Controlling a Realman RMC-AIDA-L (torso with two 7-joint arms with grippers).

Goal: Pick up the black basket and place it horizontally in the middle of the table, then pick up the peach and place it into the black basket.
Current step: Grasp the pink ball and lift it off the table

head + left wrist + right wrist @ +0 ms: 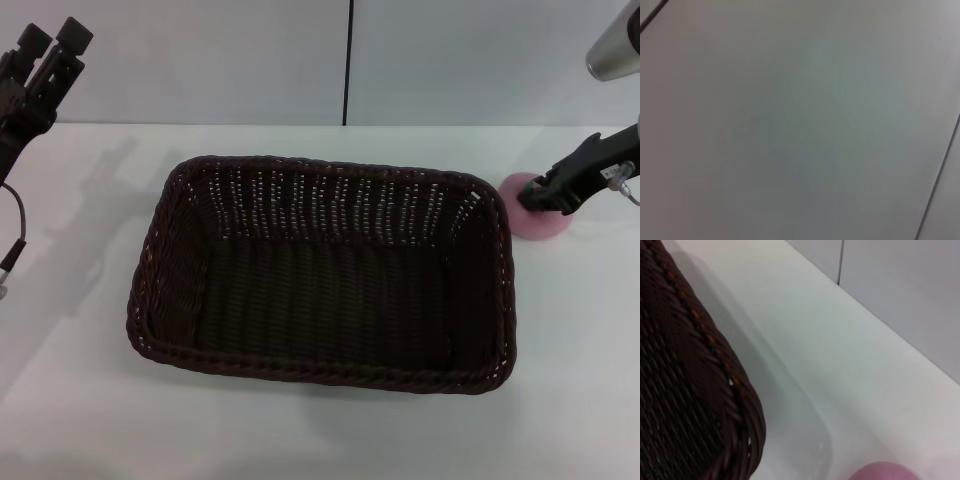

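Observation:
The black basket (330,168) lies lengthwise across the middle of the white table (580,350), upright and empty. The pink peach (538,222) sits on the table just off the basket's right end. My right gripper (545,195) is down on the peach's top, touching it. The right wrist view shows the basket's corner (685,390) and the top of the peach (885,472) at the picture's edge. My left gripper (52,38) is raised at the far left, open and empty, well clear of the basket.
A light wall with a dark vertical seam (347,60) stands behind the table. The left wrist view shows only a plain grey panel (800,120). Bare tabletop (830,355) lies around the basket on all sides.

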